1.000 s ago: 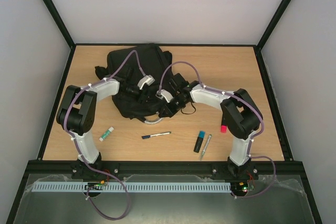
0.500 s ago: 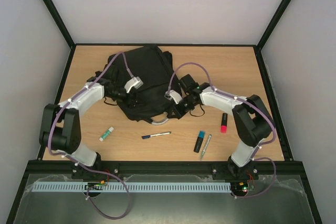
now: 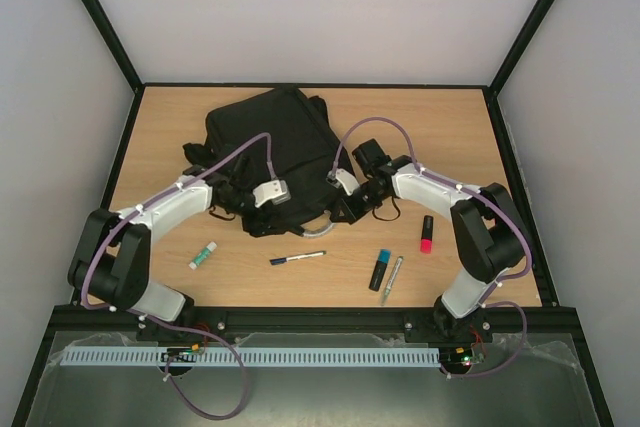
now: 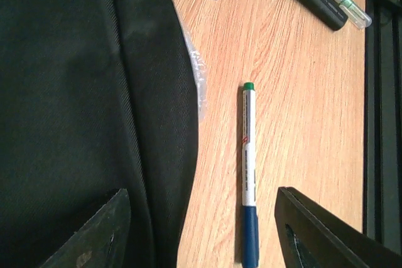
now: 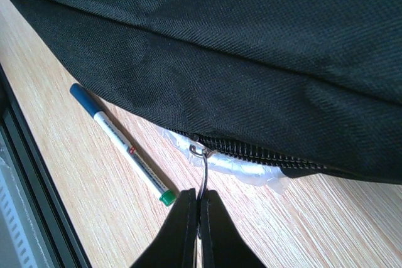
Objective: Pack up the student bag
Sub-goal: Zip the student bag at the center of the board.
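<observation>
At near edge of student bag (image 3: 270, 137), your right fingers (image 5: 188, 224) pinch zip pull (image 5: 202, 167); left fingers (image 4: 308, 224) gape empty over bag's near edge. Likely zip-opening step: next, drag it steadily sideways.

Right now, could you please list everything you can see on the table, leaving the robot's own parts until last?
student bag: one, black, far middle of the table
zip pull: one, metal, bag's near edge
plastic wrap: one, clear-white, poking out under the zip
small tube: one, white and green, near left
pen: one, white with blue cap, just in front of the bag
highlighter: one, blue and black, near right
slim pen: one, pale, beside the highlighter
marker: one, pink and black, right
table: one, light wood
left gripper: black, open, above the bag's near edge
right gripper: black, shut on the zip pull
</observation>
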Motion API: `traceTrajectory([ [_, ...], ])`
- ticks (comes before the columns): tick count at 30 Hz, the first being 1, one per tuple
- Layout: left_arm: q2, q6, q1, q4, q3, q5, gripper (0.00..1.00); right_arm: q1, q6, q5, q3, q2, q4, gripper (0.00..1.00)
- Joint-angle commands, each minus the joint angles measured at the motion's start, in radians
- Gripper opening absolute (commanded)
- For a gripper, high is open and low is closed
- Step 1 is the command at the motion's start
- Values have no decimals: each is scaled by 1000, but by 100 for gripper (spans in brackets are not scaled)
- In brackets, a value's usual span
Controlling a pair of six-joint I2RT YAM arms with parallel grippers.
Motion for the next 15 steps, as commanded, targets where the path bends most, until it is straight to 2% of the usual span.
traceTrajectory([
  [1, -4, 15, -65, 99, -23, -40, 66, -2, 2, -17, -23, -9, -34, 1],
  [2, -1, -5, -83, 140, -32, -71, 66, -2, 4, -19, -25, -8, -31, 1],
  [3, 2, -23, -102, 198, -41, -105, 77, -3, 5, -19, -25, -7, -31, 1],
  [4, 5, -40, -117, 240, -49, -138, 96, -1, 5, -21, -24, -7, -32, 1],
  [5, 8, -64, -130, 285, -56, -166, 99, -4, 3, -22, -22, -6, -33, 1],
  [12, 74, -122, -181, 413, -35, -275, 99, -2, 1, -27, -8, -5, -35, 1],
  [15, 101, -240, -182, 425, 1, -262, 99, -2, 2, -32, -6, -7, -34, 1],
])
